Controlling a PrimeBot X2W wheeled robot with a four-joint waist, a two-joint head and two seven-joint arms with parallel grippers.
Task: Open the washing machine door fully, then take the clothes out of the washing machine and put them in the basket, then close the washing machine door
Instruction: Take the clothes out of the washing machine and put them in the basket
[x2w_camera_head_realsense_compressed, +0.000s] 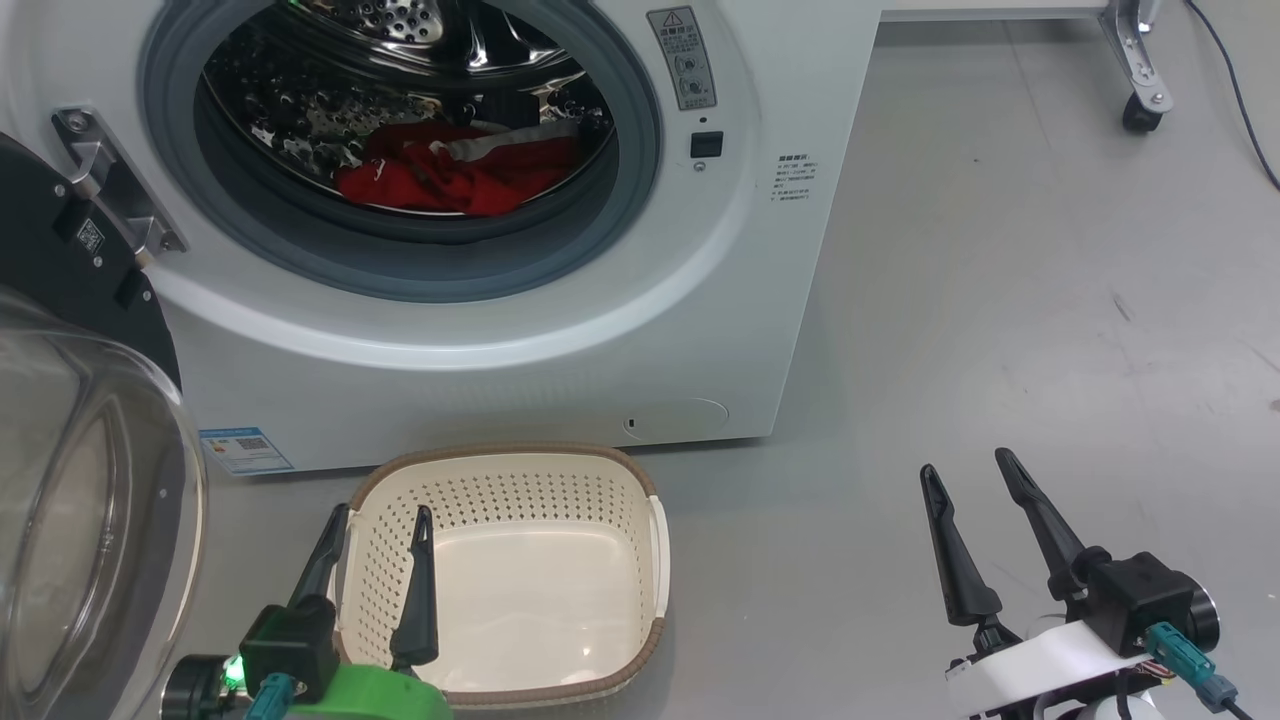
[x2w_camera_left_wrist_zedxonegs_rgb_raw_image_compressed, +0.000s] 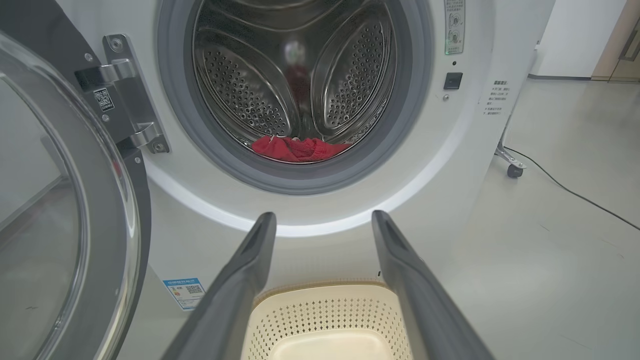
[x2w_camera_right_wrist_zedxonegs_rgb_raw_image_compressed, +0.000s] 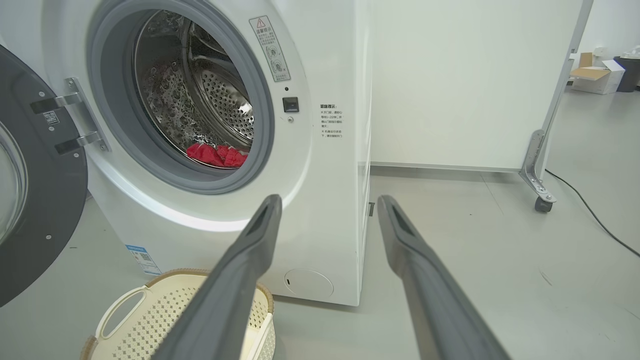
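Note:
The white washing machine (x2w_camera_head_realsense_compressed: 560, 330) stands ahead with its round black-rimmed door (x2w_camera_head_realsense_compressed: 80, 420) swung wide open on the left, the glass bowl near my left arm. Red clothes (x2w_camera_head_realsense_compressed: 450, 170) lie at the bottom of the steel drum, also seen as red clothes (x2w_camera_left_wrist_zedxonegs_rgb_raw_image_compressed: 297, 149) and clothes (x2w_camera_right_wrist_zedxonegs_rgb_raw_image_compressed: 217, 155). The cream basket (x2w_camera_head_realsense_compressed: 510, 460) sits on the floor below the opening, empty. My left gripper (x2w_camera_head_realsense_compressed: 380, 515) hangs open over the basket's left side. My right gripper (x2w_camera_head_realsense_compressed: 965, 465) stands open over bare floor, to the right of the basket. The left gripper (x2w_camera_left_wrist_zedxonegs_rgb_raw_image_compressed: 322, 215) and right gripper (x2w_camera_right_wrist_zedxonegs_rgb_raw_image_compressed: 327, 200) show spread fingers holding nothing.
A metal frame leg on a caster (x2w_camera_head_realsense_compressed: 1140, 105) stands at the back right, with a black cable (x2w_camera_head_realsense_compressed: 1240, 100) running across the grey floor beside it. A white panel (x2w_camera_right_wrist_zedxonegs_rgb_raw_image_compressed: 470, 80) stands behind the machine. Cardboard boxes (x2w_camera_right_wrist_zedxonegs_rgb_raw_image_compressed: 595, 75) sit far off.

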